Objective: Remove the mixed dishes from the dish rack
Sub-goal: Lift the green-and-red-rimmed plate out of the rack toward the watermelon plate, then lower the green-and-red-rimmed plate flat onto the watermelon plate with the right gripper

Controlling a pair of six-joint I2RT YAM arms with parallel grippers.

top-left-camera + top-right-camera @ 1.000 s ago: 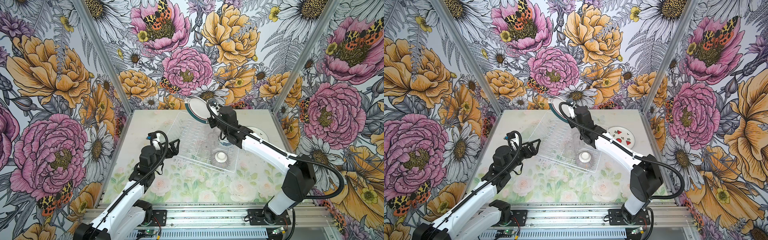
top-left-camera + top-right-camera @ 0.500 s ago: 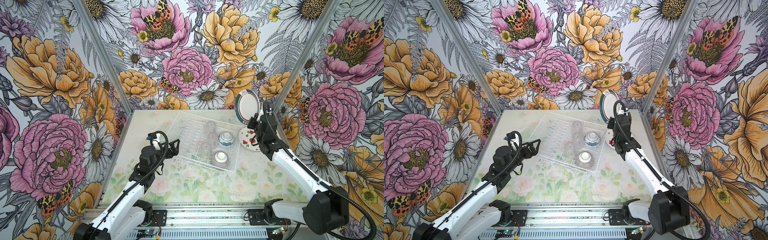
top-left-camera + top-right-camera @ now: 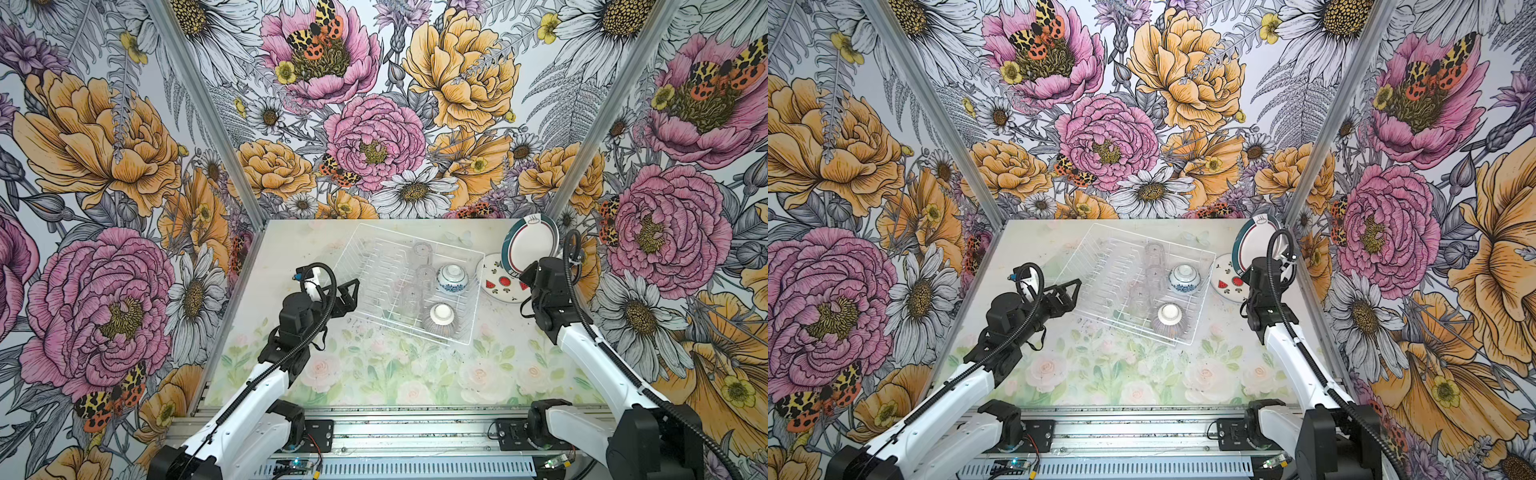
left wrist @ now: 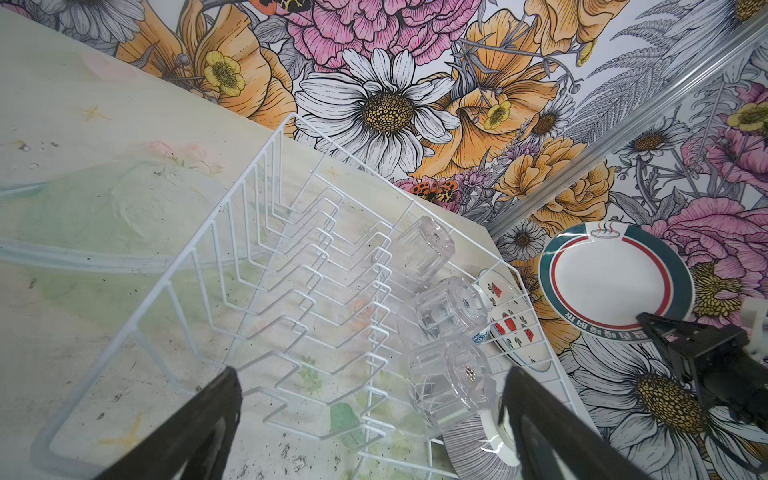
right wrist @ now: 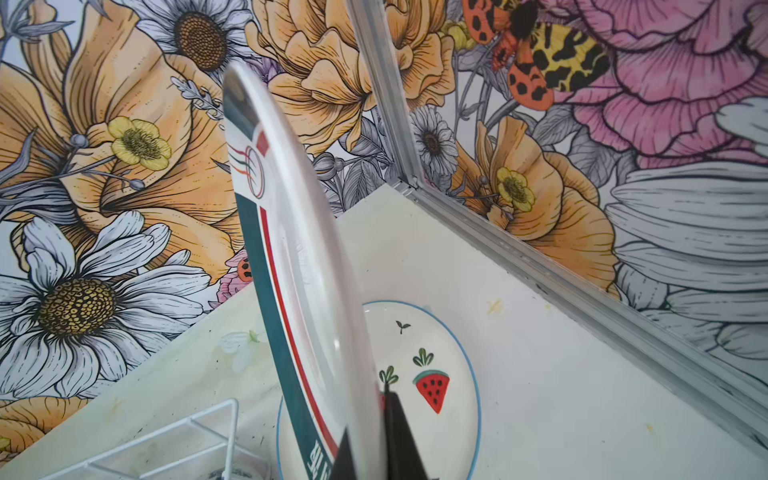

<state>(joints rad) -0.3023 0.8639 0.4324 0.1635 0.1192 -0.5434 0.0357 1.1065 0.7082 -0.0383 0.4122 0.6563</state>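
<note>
Placing step: the right fingers (image 5: 405,444) are clamped on the lower rim of the teal-and-red-rimmed white plate (image 3: 530,245), held on edge in the air over the watermelon-print white plate (image 3: 498,282), which lies flat on the table (image 3: 498,357) just beside the dish rack (image 3: 374,270). To place it well, tip the held plate towards flat, lower it slowly and centred on the plate beneath, and release only once it rests. The left fingers (image 4: 199,432) stand wide apart and empty at the rack's other side, with the clear glass tumblers (image 3: 422,274) still racked.

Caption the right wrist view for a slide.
Right pincer shut on the teal-and-red-rimmed plate, held on edge over the watermelon-print plate lying flat.
</note>
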